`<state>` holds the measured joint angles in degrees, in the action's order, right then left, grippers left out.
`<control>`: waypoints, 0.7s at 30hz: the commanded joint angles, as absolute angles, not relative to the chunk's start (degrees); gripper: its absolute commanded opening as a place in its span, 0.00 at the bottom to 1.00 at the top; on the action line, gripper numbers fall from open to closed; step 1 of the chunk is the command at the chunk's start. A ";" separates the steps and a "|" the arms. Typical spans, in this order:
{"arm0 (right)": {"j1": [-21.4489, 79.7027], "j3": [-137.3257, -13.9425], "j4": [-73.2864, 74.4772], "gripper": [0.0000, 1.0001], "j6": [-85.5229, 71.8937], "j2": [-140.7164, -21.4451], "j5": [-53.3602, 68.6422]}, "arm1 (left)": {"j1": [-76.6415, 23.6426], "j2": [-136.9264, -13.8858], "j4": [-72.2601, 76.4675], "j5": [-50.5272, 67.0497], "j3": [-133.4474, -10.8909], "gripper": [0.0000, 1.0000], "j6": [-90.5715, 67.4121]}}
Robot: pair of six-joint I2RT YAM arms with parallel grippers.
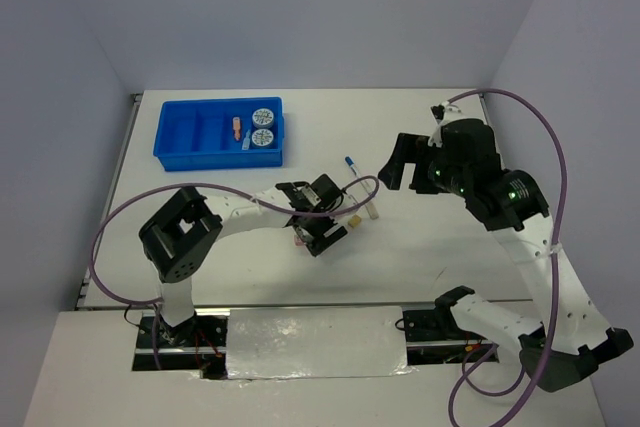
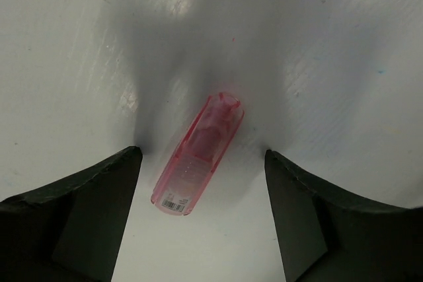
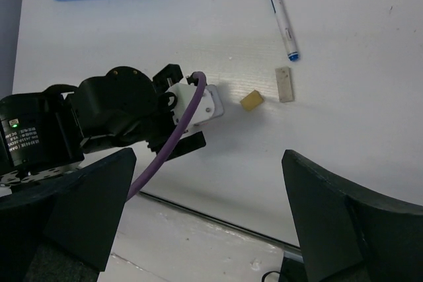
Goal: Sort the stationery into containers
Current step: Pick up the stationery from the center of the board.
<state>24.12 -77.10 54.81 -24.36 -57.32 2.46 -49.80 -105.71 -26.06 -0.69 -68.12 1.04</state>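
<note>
- The left tool (image 1: 322, 235) is hovering at the centre of the top view. Its fingers are standing apart on either side of a pink clip (image 2: 198, 160), which is lying flat on the tabletop (image 1: 340, 117) and touching neither finger.
- The right tool (image 3: 208, 163) is hanging right of centre, gaping wide and gripping nothing.
- The pen (image 3: 281, 18), tan block (image 3: 252, 100) and whitish block (image 3: 284, 84) are lying between the tools.
- The blue tray (image 1: 220, 160) is sitting upper left, near the far and left edges, with two rolls (image 1: 262, 117) occupying its rightmost compartment.
- Bare tabletop is lying open between the tray and the pen.
</note>
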 commanded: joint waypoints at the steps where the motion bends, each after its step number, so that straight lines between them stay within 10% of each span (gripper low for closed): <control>1: 23.82 -76.12 55.37 1.00 -23.29 -54.85 1.58 | -50.27 -107.31 -25.31 -5.00 -67.15 0.86 0.53; 3: 23.82 -75.68 55.20 1.00 -23.47 -54.14 1.58 | -50.27 -108.28 -24.96 -6.06 -66.36 0.71 -1.75; 5: 23.82 -75.59 54.93 1.00 -23.55 -53.79 1.58 | -50.27 -109.16 -24.96 -7.73 -66.09 0.33 -2.72; 8: 23.82 -75.85 55.11 1.00 -23.29 -53.53 1.23 | -50.19 -110.30 -25.93 -8.88 -66.53 0.14 -4.48; 21: 23.73 -73.92 53.62 1.00 -22.24 -55.55 2.46 | -24.29 -99.05 -25.75 -6.15 -80.66 0.00 -17.05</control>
<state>23.99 -75.24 55.00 -23.29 -54.65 1.96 -31.40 -102.24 -26.65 -5.41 -74.26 -11.40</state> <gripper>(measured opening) 0.997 0.376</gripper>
